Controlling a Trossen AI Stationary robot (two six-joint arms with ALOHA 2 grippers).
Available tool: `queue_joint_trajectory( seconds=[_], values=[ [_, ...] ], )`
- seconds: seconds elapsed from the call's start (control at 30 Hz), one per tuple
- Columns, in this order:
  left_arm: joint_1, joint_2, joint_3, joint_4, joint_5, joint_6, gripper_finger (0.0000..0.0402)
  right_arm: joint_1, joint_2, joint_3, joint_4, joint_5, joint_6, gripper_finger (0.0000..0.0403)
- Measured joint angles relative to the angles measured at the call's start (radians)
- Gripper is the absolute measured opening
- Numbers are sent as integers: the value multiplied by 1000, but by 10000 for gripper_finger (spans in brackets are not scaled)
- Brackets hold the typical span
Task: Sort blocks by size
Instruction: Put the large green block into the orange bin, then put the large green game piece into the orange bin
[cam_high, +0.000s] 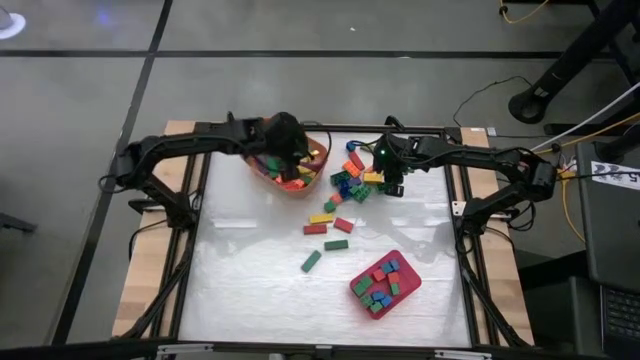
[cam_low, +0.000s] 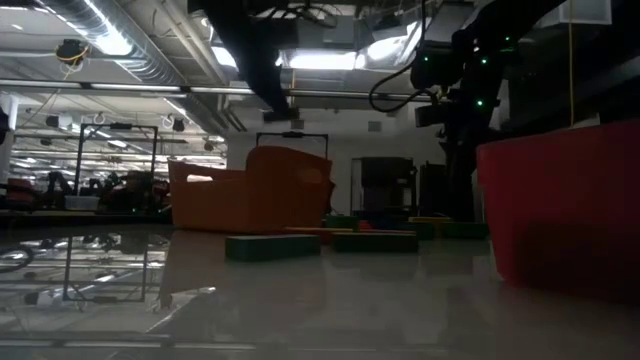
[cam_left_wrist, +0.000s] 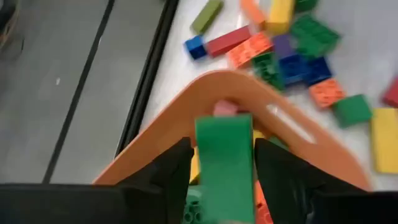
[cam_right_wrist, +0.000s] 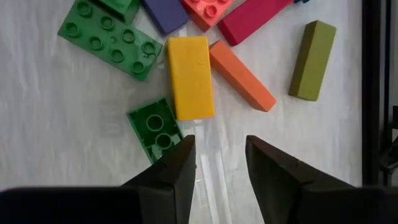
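Look at your left gripper (cam_left_wrist: 225, 163). It hangs over the orange tub (cam_high: 290, 160) at the back of the desk (cam_high: 250, 270). A green block (cam_left_wrist: 224, 163) sits between its fingers (cam_left_wrist: 171, 168). You can see small gaps on both sides of the block, so you cannot tell if the gripper grips it or lets it go. More blocks lie in the tub under it.

Your right gripper (cam_right_wrist: 219, 163) is low over the desk, at the right edge of the pile (cam_high: 355, 178) of loose blocks. Its fingers (cam_right_wrist: 177, 168) stand a little apart with nothing between them. Just in front of them lie a yellow block (cam_right_wrist: 190, 76) and a small green block (cam_right_wrist: 154, 129) turned upside down. An orange block (cam_right_wrist: 241, 75) touches the yellow one.

A few long blocks lie alone in the middle of the desk. The red tray (cam_high: 385, 283) near the front holds small green, red and blue blocks.

You cannot read any words or labels on the blocks, tub or tray.
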Motion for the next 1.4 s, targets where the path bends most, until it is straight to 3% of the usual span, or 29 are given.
queue_joint_trajectory(
  seconds=[0.3,0.5,0.63,1.2,1.4],
  values=[
    [56,56,0,0,-1,-14,203,0,21,0,19,39,35,215],
    [52,81,0,-5,7,-13,207,0,64,0,-2,-52,-32,242],
    [52,82,0,-25,11,-15,207,0,95,0,-22,-103,-66,243],
    [52,82,0,-49,12,-39,208,0,255,0,-14,-103,-92,241],
    [52,82,0,-59,12,-56,208,1,269,2,-25,-110,-113,167]
  ],
)
